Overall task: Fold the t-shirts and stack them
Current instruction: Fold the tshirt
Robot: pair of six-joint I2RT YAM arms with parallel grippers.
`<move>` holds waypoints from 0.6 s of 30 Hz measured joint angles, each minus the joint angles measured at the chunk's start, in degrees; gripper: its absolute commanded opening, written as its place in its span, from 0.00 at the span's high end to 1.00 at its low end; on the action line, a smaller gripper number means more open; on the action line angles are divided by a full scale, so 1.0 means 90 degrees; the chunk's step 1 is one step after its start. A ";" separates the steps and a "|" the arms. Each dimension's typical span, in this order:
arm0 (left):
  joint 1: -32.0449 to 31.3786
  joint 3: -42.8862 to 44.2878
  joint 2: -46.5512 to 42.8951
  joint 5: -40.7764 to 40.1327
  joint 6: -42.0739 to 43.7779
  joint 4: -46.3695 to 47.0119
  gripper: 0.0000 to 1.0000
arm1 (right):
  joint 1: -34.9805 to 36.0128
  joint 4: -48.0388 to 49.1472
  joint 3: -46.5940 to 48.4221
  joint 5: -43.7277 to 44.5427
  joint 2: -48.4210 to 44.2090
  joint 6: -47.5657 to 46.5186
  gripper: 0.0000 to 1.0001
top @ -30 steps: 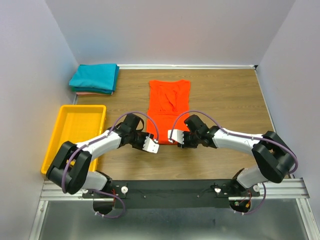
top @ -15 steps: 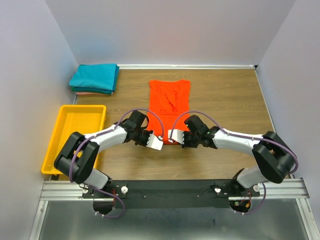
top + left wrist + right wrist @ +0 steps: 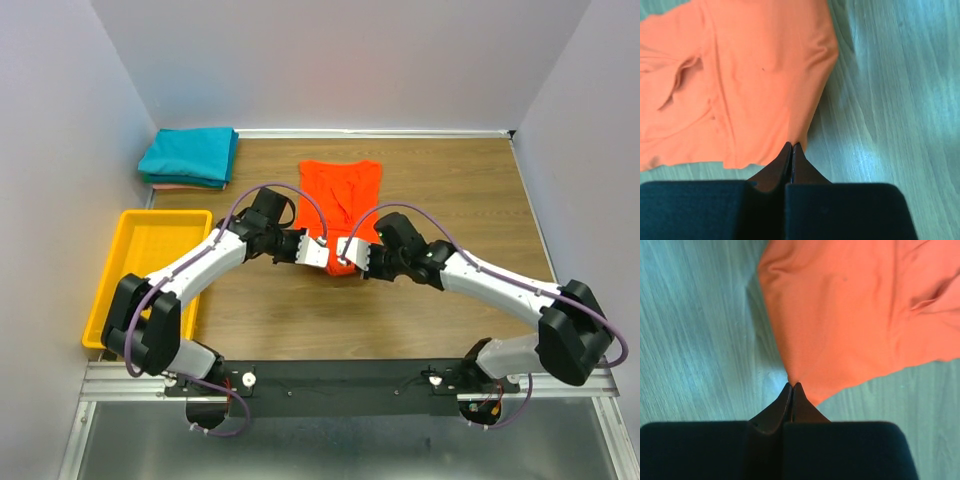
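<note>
Wood-grain table (image 3: 450,190) fills the walled cell. Left gripper (image 3: 791,145) and right gripper (image 3: 791,385) are each pressed together, pinching the near hem of the orange-red t-shirt (image 3: 341,190) at mid-table. The teal t-shirt (image 3: 190,153) lies folded on the pale pink t-shirt (image 3: 178,186) in the far-left corner, beyond 1 yellow tray (image 3: 150,270).

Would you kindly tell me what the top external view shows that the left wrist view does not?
Only the top external view shows the folded teal t-shirt, the yellow tray and the right gripper. Only the left wrist view shows the left gripper close up, its fingers closed tight on an edge of the orange-red t-shirt. Both show that shirt on the wooden table.
</note>
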 measured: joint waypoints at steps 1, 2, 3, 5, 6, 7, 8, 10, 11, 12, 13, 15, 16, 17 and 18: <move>0.0000 0.0046 -0.0032 0.0034 -0.0022 -0.0058 1.00 | 0.0000 -0.0046 0.0083 0.0000 -0.0029 0.0044 0.99; 0.0000 0.0087 -0.0092 0.0073 -0.0046 -0.0136 1.00 | 0.0000 -0.0126 0.0202 -0.0002 -0.0080 0.0109 1.00; 0.0000 0.0107 -0.0151 0.0102 -0.0066 -0.0209 1.00 | 0.0000 -0.0219 0.0289 -0.0002 -0.0134 0.0165 0.99; 0.0000 0.0124 -0.0262 0.0172 -0.0117 -0.0325 1.00 | 0.0000 -0.0386 0.0401 -0.0019 -0.0257 0.0287 0.99; 0.0000 0.0126 -0.0379 0.0216 -0.0148 -0.0442 1.00 | -0.0002 -0.0478 0.0430 -0.0044 -0.0347 0.0338 0.99; -0.0007 0.0126 -0.0486 0.0270 -0.0177 -0.0561 1.00 | -0.0002 -0.0602 0.0440 -0.0092 -0.0495 0.0391 0.99; -0.0017 0.0126 -0.0585 0.0321 -0.0206 -0.0673 1.00 | -0.0002 -0.0709 0.0440 -0.0131 -0.0588 0.0432 0.99; -0.0090 0.0126 -0.0801 0.0415 -0.0248 -0.0862 1.00 | 0.0000 -0.1071 0.0440 -0.0304 -0.0918 0.0534 0.99; -0.0185 0.0124 -0.1018 0.0517 -0.0274 -0.1037 1.00 | 0.0000 -0.1212 0.0440 -0.0369 -0.1027 0.0571 0.99; -0.0294 0.0121 -0.1197 0.0585 -0.0306 -0.1200 1.00 | 0.0007 -0.1370 0.0452 -0.0435 -0.1161 0.0595 0.99; -0.0374 0.0121 -0.1336 0.0634 -0.0325 -0.1299 1.00 | 0.0019 -0.1608 0.0491 -0.0537 -0.1309 0.0631 0.99; -0.0597 0.0146 -0.1753 0.0855 -0.0454 -0.1685 1.00 | 0.0138 -0.2103 0.0661 -0.0738 -0.1576 0.0685 0.99; -0.0668 0.0175 -0.1875 0.0969 -0.0520 -0.1870 1.00 | 0.0221 -0.2285 0.0763 -0.0838 -0.1656 0.0707 1.00; -0.0726 0.0245 -0.2021 0.1035 -0.0600 -0.2057 1.00 | 0.0335 -0.2611 0.1015 -0.0986 -0.1712 0.0775 1.00; -0.0741 0.0304 -0.2086 0.1069 -0.0709 -0.2157 1.00 | 0.0398 -0.2761 0.1192 -0.1095 -0.1719 0.0823 1.00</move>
